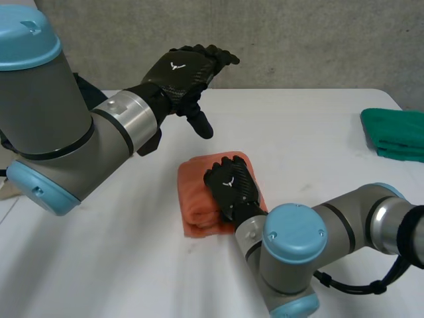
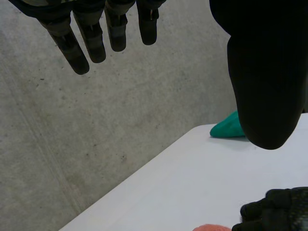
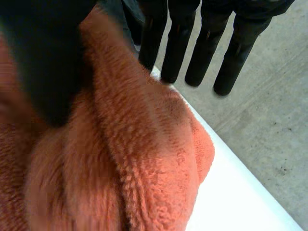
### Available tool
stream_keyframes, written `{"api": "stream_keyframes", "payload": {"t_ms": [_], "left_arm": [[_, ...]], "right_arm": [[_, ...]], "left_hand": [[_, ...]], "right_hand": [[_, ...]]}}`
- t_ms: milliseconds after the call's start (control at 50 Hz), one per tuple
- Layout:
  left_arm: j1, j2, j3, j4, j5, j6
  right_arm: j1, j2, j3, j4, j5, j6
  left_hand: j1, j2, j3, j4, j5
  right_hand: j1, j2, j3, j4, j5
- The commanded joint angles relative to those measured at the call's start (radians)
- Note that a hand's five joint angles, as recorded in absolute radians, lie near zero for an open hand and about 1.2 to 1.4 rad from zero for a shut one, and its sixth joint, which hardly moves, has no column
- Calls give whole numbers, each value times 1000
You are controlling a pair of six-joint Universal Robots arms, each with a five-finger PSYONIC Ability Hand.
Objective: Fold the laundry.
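A folded orange towel [image 1: 193, 193] lies in the middle of the white table [image 1: 298, 126]. My right hand [image 1: 232, 185] rests flat on top of it, palm down. In the right wrist view its fingers [image 3: 207, 53] reach straight past the towel's [image 3: 159, 159] far edge while the thumb [image 3: 43, 72] lies on the cloth; a raised fold stands between them. My left hand [image 1: 182, 69] hovers above the table behind the towel, open, with relaxed fingers [image 2: 91, 43] and thumb [image 2: 262, 96] spread apart and nothing in it. The left wrist view also catches my right hand [image 2: 279, 209].
A folded green cloth [image 1: 397, 132] lies at the table's right edge and is also seen past my left thumb as a green cloth [image 2: 228, 127]. A grey concrete wall stands behind the table. Bare table surface spreads to the left and in front of the towel.
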Motion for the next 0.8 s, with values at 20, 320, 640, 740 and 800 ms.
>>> {"api": "stream_keyframes", "payload": {"t_ms": [20, 320, 640, 740, 800], "left_arm": [[8, 7, 1, 0, 3, -10], [39, 39, -16, -2, 30, -22], [34, 37, -25, -2, 32, -40], [36, 34, -25, 3, 34, -42], [39, 31, -22, 3, 34, -43]], "right_arm": [[-7, 30, -57, 1, -1, -12], [-62, -66, 1, 166, -85, 40], [-94, -71, 67, 183, -170, 77], [-96, -46, 53, 148, -159, 51], [-96, -40, 47, 117, -148, 43]], "left_hand": [[-11, -29, -36, -21, -50], [-11, -29, -36, -21, -50], [-11, -29, -36, -21, -50], [-11, -29, -36, -21, -50], [-11, -29, -36, -21, -50]], "right_hand": [[590, 584, 612, 614, 657], [-415, -421, -392, -390, -347], [-603, -609, -581, -578, -535], [-582, -588, -560, -558, -515], [-576, -582, -554, -552, -509]]}}
